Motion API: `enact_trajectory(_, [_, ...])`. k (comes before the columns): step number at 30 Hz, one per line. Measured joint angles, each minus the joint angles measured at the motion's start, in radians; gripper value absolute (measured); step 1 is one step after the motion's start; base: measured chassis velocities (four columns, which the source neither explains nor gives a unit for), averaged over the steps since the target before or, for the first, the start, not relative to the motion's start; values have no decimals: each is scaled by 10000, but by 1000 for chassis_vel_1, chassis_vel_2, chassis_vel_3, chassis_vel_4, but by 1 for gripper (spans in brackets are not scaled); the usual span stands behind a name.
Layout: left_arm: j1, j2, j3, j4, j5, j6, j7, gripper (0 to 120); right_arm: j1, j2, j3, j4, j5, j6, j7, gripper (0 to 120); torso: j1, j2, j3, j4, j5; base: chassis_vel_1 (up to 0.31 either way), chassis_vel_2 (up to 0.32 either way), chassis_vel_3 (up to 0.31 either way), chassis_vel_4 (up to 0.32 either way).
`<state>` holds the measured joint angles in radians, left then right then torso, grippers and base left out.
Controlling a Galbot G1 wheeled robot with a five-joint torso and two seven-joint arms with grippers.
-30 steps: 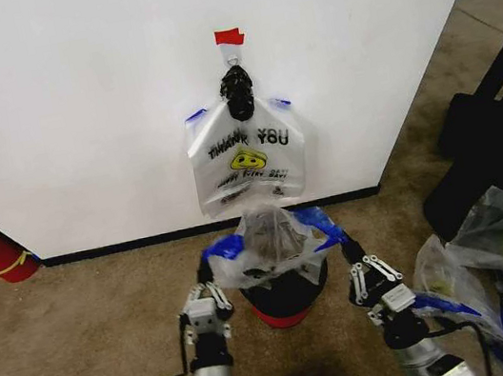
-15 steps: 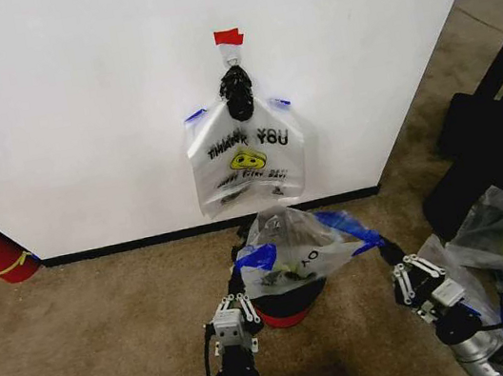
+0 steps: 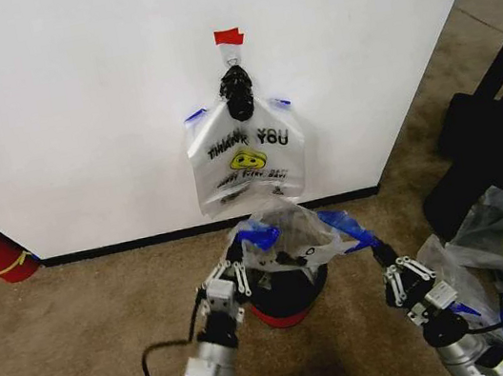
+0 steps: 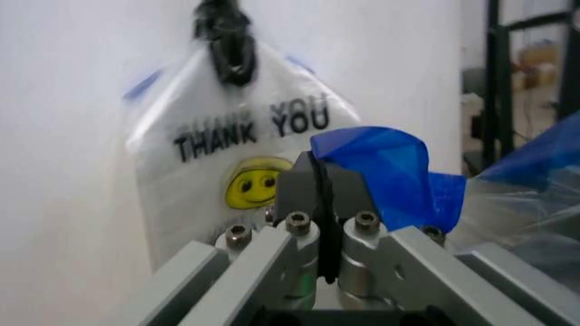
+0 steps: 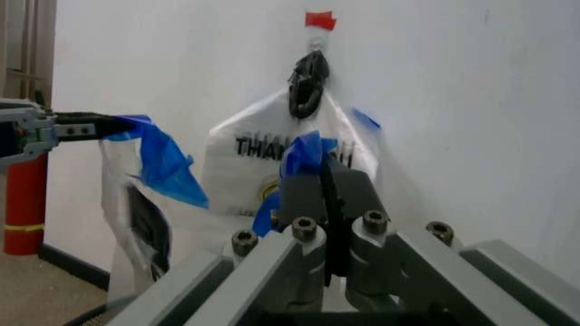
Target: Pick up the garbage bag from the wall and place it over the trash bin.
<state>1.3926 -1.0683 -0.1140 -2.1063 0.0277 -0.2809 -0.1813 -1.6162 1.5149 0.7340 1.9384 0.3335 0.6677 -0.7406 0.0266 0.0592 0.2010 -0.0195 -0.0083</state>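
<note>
Above the trash bin (image 3: 289, 296), by the wall (image 3: 73, 102): left hand (image 3: 236, 270), clamped on one blue handle of the garbage bag (image 3: 290, 244); right hand (image 3: 379, 258), clamped on the other handle. Bag mouth is not yet spread over the rim. Advice: keep handles level and taut, lower evenly, clear the mesh edge all round.

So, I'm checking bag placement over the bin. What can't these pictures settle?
- Trash bin rim: head view, covered by the garbage bag.
- Whether the bag's mouth will surround the rim: still held above it.
- Left gripper and right gripper: wrist views, pinched handle ends hidden between the closed fingers.
</note>
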Motion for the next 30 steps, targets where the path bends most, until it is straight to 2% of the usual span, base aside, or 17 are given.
enact_trajectory(5, [279, 471, 139, -26, -2, 15, -149, 0, 27, -153, -12, -76, 2, 50, 7, 0, 0, 0, 0, 5, 2, 0, 0, 0, 0])
enact_trajectory(10, [480, 452, 250, 328, 259, 3, -973, 0, 32, -331, 228, -320, 10, 50, -197, 0, 0, 0, 0, 3, 0, 0, 0, 0, 0])
enact_trajectory(13, [671, 495, 309, 547, 603, 157, -1653, 0, 4, -495, 421, -671, 10, 50, -785, 0, 0, 0, 0, 3, 3, 0, 0, 0, 0])
enact_trajectory(19, [1078, 878, 337, 605, 1252, 58, -2078, 0, -185, -883, 754, -1095, 371, -139, -1989, 0, 0, 0, -1, 2, 3, 0, 0, 0, 0])
enact_trajectory(23, [1674, 1116, 447, 608, 1725, -5, -2345, 0, -226, -1080, 995, -1964, 558, -99, -2881, 0, 0, 0, -1, 3, 3, 0, 0, 0, 0])
enact_trajectory(30, [2010, 1179, 607, 1259, 2485, -118, -2628, 0, -157, -840, 367, -2957, 744, 328, -2311, 0, 0, 0, -1, 2, 3, 0, 0, 0, 0])
